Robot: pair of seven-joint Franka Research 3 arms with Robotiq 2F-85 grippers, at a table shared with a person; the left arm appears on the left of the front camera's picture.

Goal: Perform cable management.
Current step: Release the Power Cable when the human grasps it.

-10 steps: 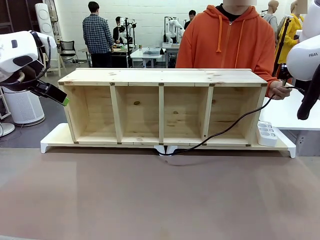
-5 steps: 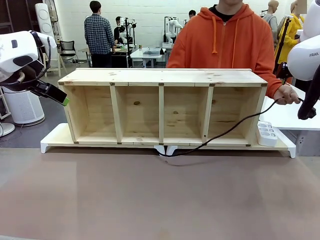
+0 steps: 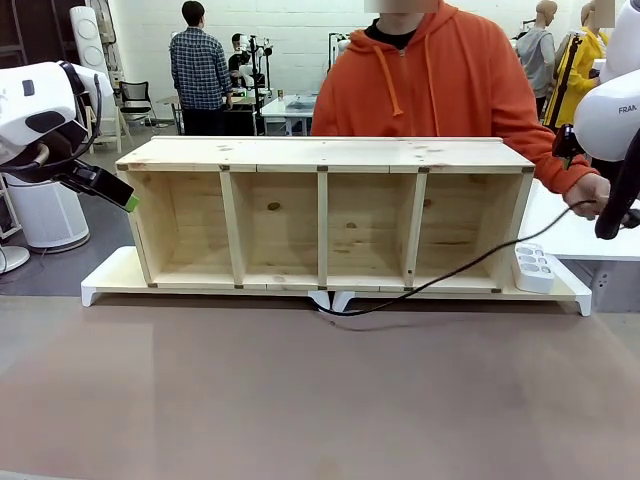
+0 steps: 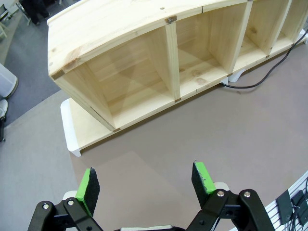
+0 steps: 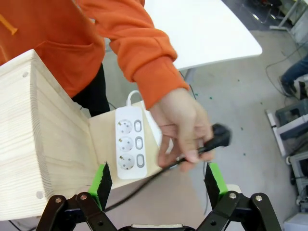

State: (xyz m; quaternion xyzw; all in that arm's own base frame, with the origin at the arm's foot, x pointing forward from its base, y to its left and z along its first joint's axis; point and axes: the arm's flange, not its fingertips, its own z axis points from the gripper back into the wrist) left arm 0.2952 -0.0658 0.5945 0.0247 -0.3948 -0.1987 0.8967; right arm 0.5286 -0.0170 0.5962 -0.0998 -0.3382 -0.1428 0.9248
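A person in an orange hoodie stands at the far edge of the table behind a wooden shelf (image 3: 325, 215). Their hand (image 5: 185, 127) holds the plug end of the cable (image 3: 440, 275) just off the shelf's right end, above a white power strip (image 5: 129, 142). The cable sags down to the tabletop at the shelf's front edge. The right gripper (image 5: 158, 180) hangs released near the hand, empty. The left gripper (image 4: 144, 183) hovers released near the shelf's left end.
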